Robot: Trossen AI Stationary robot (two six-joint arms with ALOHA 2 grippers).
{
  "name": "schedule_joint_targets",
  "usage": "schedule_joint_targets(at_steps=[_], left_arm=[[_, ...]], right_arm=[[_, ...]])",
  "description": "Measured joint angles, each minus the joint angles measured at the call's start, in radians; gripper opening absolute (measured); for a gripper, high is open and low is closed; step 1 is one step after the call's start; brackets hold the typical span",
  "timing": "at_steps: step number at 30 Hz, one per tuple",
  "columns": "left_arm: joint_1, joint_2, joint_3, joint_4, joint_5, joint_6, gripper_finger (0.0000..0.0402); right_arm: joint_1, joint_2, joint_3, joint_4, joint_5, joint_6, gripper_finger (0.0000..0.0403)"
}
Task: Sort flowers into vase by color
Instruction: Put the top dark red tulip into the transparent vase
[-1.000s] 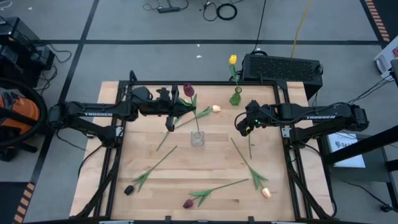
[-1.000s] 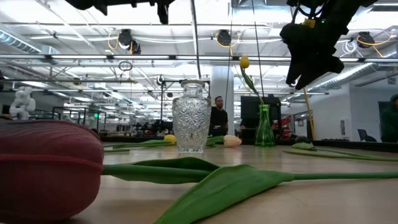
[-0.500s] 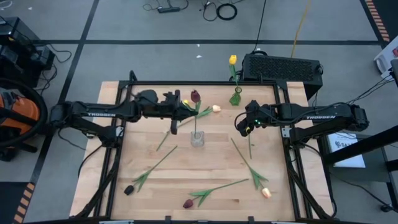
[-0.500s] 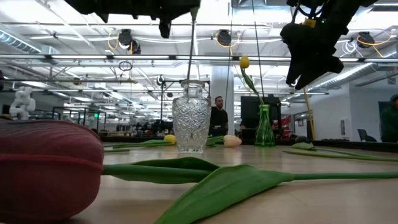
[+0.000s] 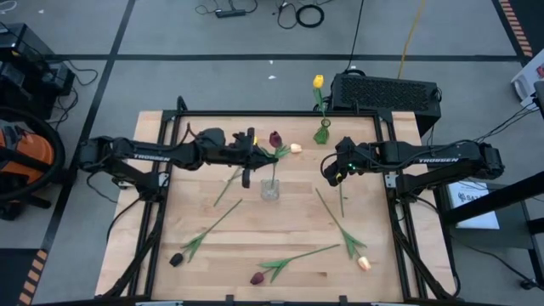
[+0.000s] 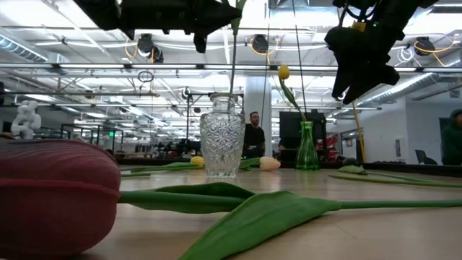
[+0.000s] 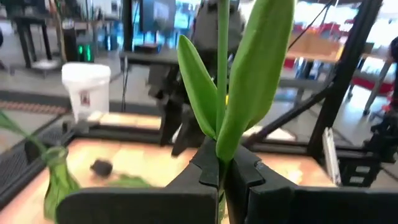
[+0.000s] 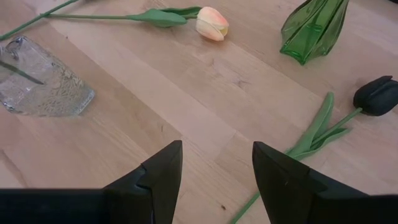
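Note:
My left gripper (image 5: 254, 156) is shut on a maroon tulip (image 5: 274, 138) above the clear cut-glass vase (image 5: 269, 189). In the low view the tulip's stem (image 6: 232, 65) runs down into the vase's mouth (image 6: 223, 96). My right gripper (image 5: 331, 175) hovers open over the table's right half, touching nothing. A black tulip (image 8: 375, 95) lies on the wood just ahead of it. A green vase (image 5: 322, 133) at the far edge holds a yellow tulip (image 5: 318, 82). Peach (image 5: 295, 148), peach (image 5: 364, 263), maroon (image 5: 257, 278) and black (image 5: 176, 259) tulips lie flat on the table. My left gripper pinches the maroon tulip's stem (image 7: 221, 163) between its two fingers, just below where the leaves (image 7: 249, 74) branch off. The fingers come level from the table's left, across the stem. The flower stands nearly upright, head up, with its lower stem end inside the clear vase.
A black box (image 5: 384, 90) sits beyond the far right corner. The table frame's dark rails (image 5: 161, 195) run along both sides. A big maroon flower head (image 6: 54, 198) lies close to the low camera. Bare wood (image 5: 289, 217) shows in front of the clear vase.
My left gripper has moved toward the table's right and come down a little, still shut on the maroon tulip. The flower head has shifted right and toward the clear vase, and the stem's lean over the vase mouth has changed.

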Motion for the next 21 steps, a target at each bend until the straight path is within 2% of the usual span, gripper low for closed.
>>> schedule_joint_targets(at_steps=[6, 10, 16, 21], left_arm=[[0.001, 0.000, -0.125, 0.192, -0.002, -0.061, 0.0003], [-0.001, 0.001, -0.148, 0.176, 0.000, -0.055, 0.0004], [-0.011, 0.000, -0.150, 0.175, 0.000, -0.054, 0.0034], [-0.011, 0.000, -0.150, 0.142, 0.000, -0.054, 0.0042]], right_arm=[[0.000, 0.000, 0.000, 0.000, 0.000, 0.000, 0.0187], [0.000, 0.000, 0.000, 0.000, 0.000, 0.000, 0.0187], [0.000, 0.000, 0.000, 0.000, 0.000, 0.000, 0.0187], [0.000, 0.000, 0.000, 0.001, 0.000, 0.000, 0.0187]])
